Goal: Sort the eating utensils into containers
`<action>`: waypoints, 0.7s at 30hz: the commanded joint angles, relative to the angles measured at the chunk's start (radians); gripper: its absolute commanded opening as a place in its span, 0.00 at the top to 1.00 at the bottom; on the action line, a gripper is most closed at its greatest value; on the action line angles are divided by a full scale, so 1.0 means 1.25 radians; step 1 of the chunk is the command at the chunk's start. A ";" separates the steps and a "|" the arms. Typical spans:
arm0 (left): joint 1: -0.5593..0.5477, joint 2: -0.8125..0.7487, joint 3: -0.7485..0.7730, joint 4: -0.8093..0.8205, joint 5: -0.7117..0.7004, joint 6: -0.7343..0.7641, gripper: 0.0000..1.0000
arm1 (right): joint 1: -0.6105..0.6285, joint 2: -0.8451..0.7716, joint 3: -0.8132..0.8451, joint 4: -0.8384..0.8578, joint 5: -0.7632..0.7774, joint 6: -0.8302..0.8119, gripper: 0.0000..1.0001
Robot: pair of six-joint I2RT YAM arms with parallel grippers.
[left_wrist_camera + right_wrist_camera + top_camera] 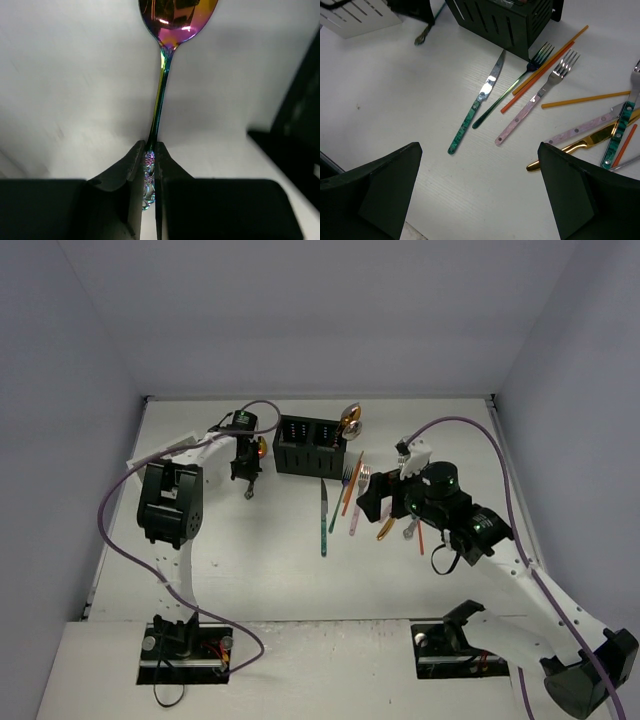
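Note:
My left gripper (151, 150) is shut on the handle of an iridescent spoon (161, 85), whose bowl points away from the wrist camera. In the top view this gripper (246, 478) sits left of the black caddy (312, 447), with the white caddy (165, 448) further left. My right gripper (480, 190) stands open and holds nothing, above loose utensils: a teal-handled knife (475, 107), a dark green fork (515, 90), a pink-handled fork (537, 97), orange sticks (545, 65), and a gold piece (575, 147). Seen from above, the right gripper (392, 502) hovers over that pile.
A gold spoon (350, 420) stands at the black caddy's right end. The black caddy (505, 20) and white caddy (355, 17) are at the top of the right wrist view. Grey walls close off the table on three sides. A purple cable loops off each arm.

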 commanded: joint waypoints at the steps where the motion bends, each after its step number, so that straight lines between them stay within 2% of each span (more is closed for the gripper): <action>1: -0.070 -0.122 -0.129 -0.072 -0.017 -0.058 0.98 | 0.001 -0.041 0.013 0.035 0.009 -0.007 0.00; 6: -0.090 -0.176 -0.140 -0.099 -0.040 -0.076 0.75 | 0.001 -0.076 -0.003 0.034 0.008 -0.002 0.00; 9: -0.090 -0.159 -0.088 -0.113 -0.040 -0.063 0.69 | 0.001 -0.088 -0.007 0.033 0.008 0.001 0.00; 13: -0.090 -0.115 -0.019 -0.135 -0.040 -0.052 0.68 | 0.001 -0.102 -0.012 0.029 0.010 0.006 0.00; 21: -0.093 -0.077 -0.001 -0.132 -0.012 -0.080 0.67 | 0.001 -0.121 -0.017 0.023 0.018 0.019 0.00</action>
